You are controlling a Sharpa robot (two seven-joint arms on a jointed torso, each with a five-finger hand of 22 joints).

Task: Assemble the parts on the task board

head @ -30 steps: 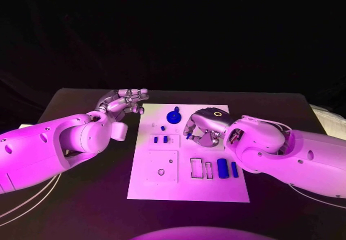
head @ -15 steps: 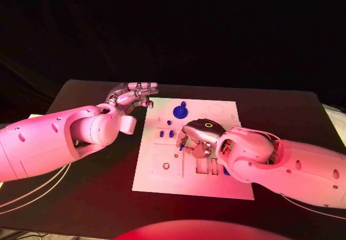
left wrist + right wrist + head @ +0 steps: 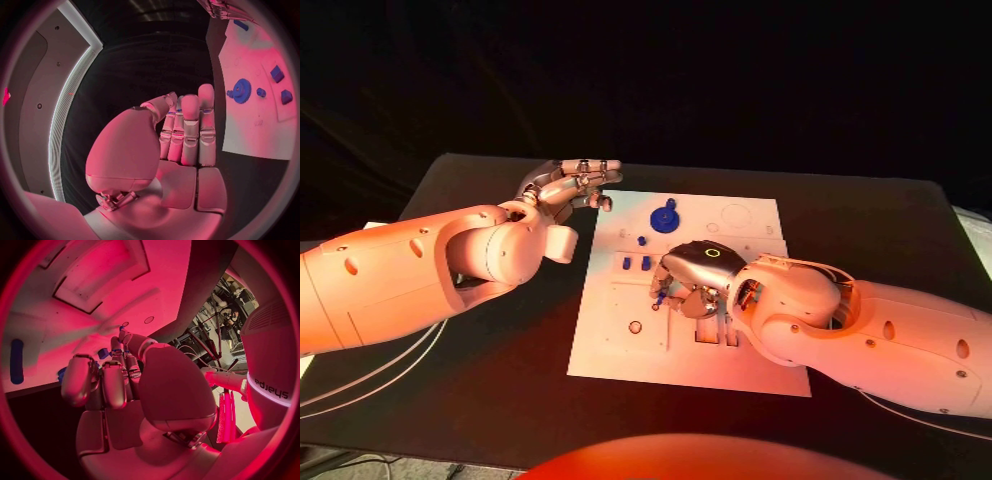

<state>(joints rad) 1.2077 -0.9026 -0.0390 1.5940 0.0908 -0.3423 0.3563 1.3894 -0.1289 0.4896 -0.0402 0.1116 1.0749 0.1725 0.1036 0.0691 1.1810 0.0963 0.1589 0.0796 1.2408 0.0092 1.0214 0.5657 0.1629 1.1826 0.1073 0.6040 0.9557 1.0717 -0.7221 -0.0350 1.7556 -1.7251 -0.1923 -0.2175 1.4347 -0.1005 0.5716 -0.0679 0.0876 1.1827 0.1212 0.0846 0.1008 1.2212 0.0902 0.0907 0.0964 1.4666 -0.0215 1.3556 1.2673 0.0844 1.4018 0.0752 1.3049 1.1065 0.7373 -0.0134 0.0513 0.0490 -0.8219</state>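
Your right hand (image 3: 692,283) is now down over the middle of the task board (image 3: 759,372), fingers curled under the palm. A small blue part (image 3: 659,289) sits at its fingertips; I can't tell from the head or right wrist view whether it's actually pinched or just touched. A second ago that hand sat further up the board, but the camera has shifted as well, so how much is real travel is unclear. Read: it's working at the small round hole in the square plate, mid-placement.

Just beside the fingertips, on the side toward your other arm, two small blue blocks (image 3: 635,263) stand in their recess. Past the hand, toward the board's far edge, the blue gear (image 3: 662,217) lies flat with a little blue peg (image 3: 639,241) next to it. The long blue pieces are mostly hidden behind the hand.

Your left hand (image 3: 568,187) hovers off the board's far corner, fingers straight and close together, holding nothing. It has barely moved relative to the board, so it isn't contributing yet. Gear and peg look unseated: plenty of assembly left.
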